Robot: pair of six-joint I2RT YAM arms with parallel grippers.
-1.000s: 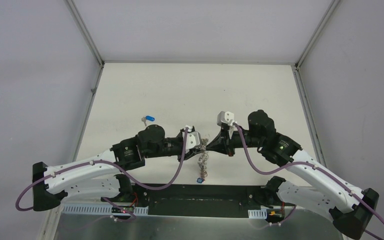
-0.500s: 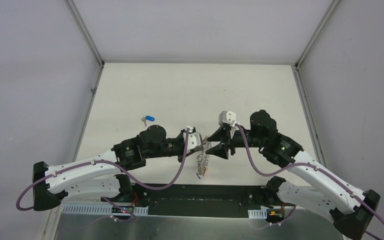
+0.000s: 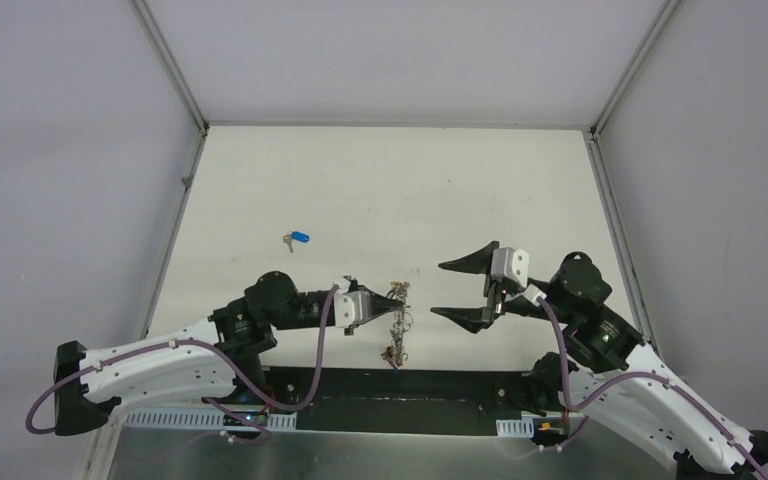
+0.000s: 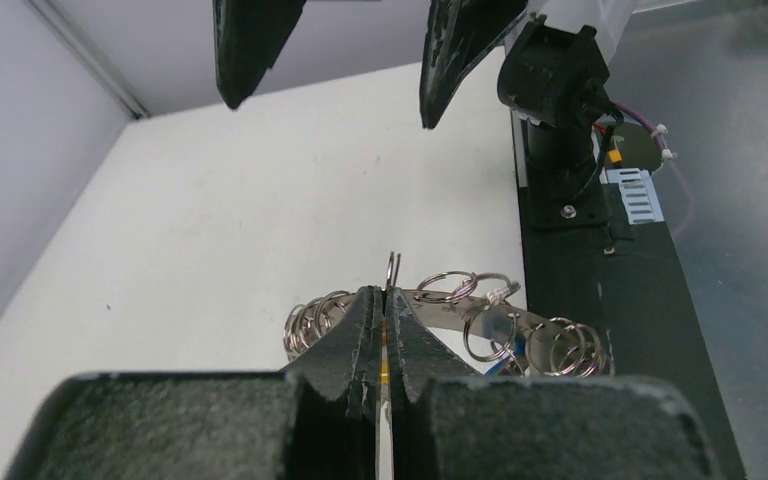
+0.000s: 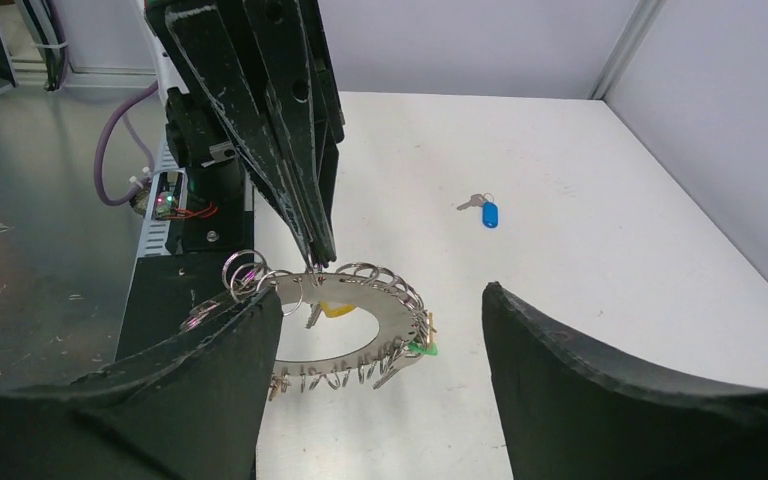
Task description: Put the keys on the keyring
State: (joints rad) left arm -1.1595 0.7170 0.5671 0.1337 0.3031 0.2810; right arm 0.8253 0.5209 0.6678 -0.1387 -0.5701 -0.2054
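1. Table (image 3: 390, 180): white, walled on three sides, with the left frame rail (image 3: 175, 215) along its left edge.
2. Blue-tagged key (image 3: 297, 238) lies flat on the table, left of centre. It is alone, well apart from both grippers and from the keyring.
3. Left arm (image 3: 160, 350), white links, reaches in from the bottom left, low over the near edge.
4. Left gripper (image 4: 385, 310): fingers pressed together, pinching one small split ring (image 4: 392, 268) of the keyring. The top of that ring pokes out above the fingertips.
5. Keyring (image 5: 355, 290) is a flat silvery ring plate fringed with many small split rings. It hangs under the left fingertips, over the near part of the table just beyond the black base plate (image 3: 390, 385). Cannot tell if its low end touches the table.
6. Yellow tag (image 5: 338, 310) shows inside the plate's hole and green tag (image 5: 422, 347) at its outer rim. The keys themselves are too small to make out.
7. In the left wrist view, the left fingers stand in front of the plate and hide part of its rim.
8. Right gripper (image 3: 463, 289): fingers spread wide, holding nothing. It points at the keyring from the right, near it but apart, and the keyring lines up with the gap between the fingers.
9. Right arm (image 3: 660, 385) comes in from the bottom right, and the right frame rail (image 3: 615, 220) runs beyond it.
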